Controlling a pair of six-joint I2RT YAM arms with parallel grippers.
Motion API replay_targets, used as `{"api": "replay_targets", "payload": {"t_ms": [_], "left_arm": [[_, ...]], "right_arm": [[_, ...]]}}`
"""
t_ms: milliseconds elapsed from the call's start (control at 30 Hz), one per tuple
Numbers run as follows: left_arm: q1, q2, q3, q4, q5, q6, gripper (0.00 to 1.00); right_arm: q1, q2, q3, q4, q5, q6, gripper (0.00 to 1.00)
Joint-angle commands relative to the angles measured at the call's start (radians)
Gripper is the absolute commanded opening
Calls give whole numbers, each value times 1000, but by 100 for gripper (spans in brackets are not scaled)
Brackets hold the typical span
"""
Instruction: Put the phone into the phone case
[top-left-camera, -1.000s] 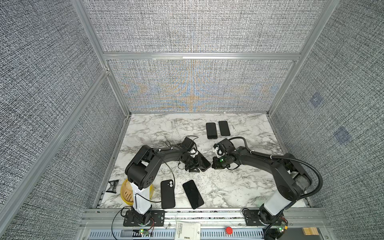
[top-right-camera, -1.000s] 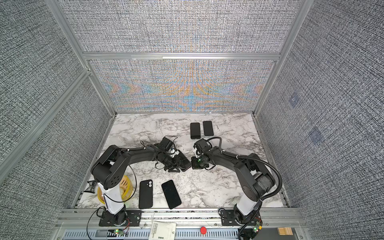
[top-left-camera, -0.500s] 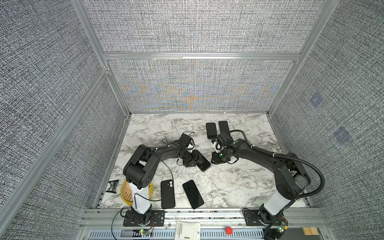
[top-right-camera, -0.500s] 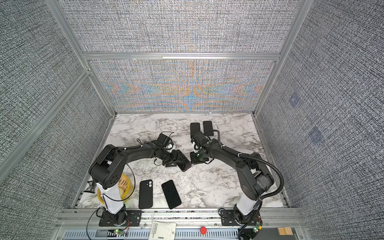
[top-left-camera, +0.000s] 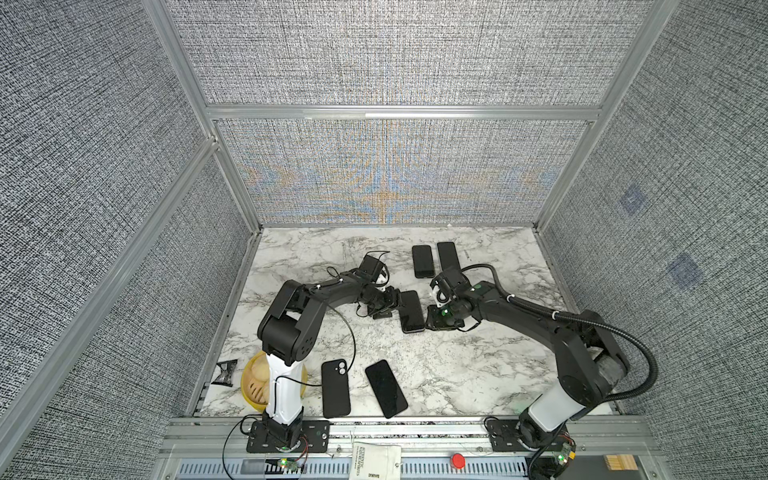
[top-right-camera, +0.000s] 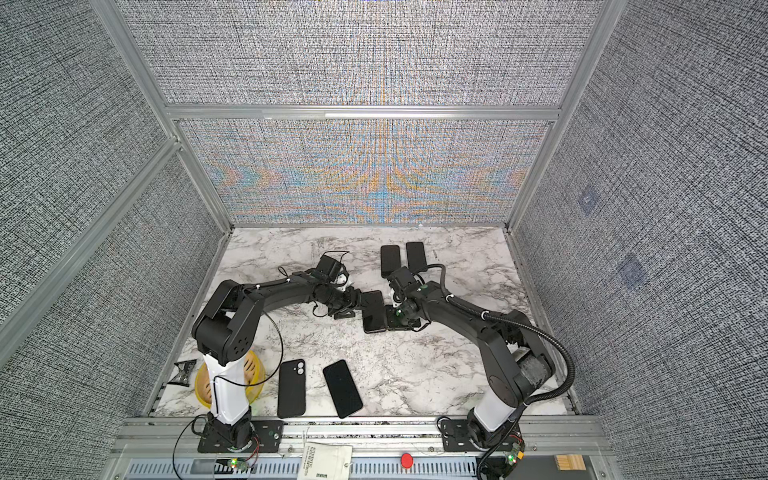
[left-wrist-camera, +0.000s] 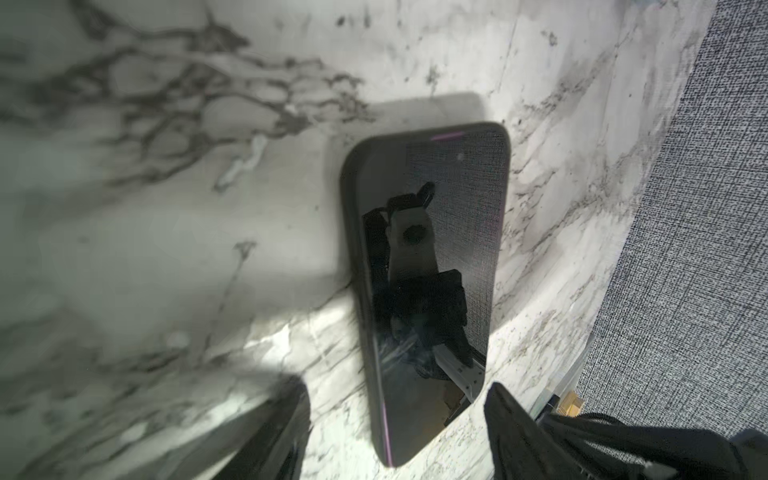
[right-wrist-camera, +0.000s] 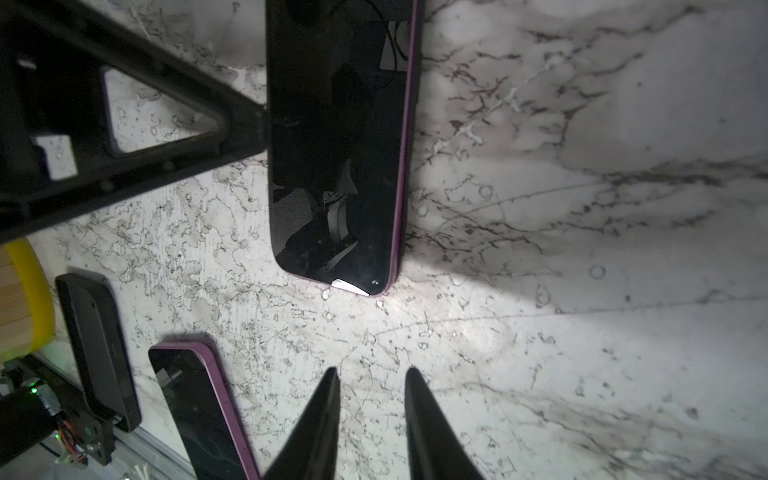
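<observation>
Lying flat, screen up, mid-way across the table (top-left-camera: 478, 365) in both top views, the phone (top-left-camera: 411, 312) runs its long axis 12 to 6 o'clock, the left gripper (top-left-camera: 391, 307) at its 9, the right gripper (top-left-camera: 431, 322) at its 3; left wrist view: glossy black glass, thin purple edge, jaws spread wide flanking one end, gripping nothing; right wrist view: jaws slightly parted, empty, near the phone's rounded corner.
</observation>
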Motion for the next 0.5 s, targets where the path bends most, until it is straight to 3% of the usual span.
{"api": "replay_targets", "payload": {"t_ms": [0, 167, 467], "left_arm": [[-9, -25, -49, -43, 98, 17, 65], [-9, -38, -84, -1, 172, -11, 58], [-22, -4, -65, -16, 148, -29, 50]], "right_arm": [[2, -16, -32, 86, 5, 142, 31], [4, 5, -28, 115, 13, 161, 30], [-1, 69, 15, 104, 19, 127, 25]]}}
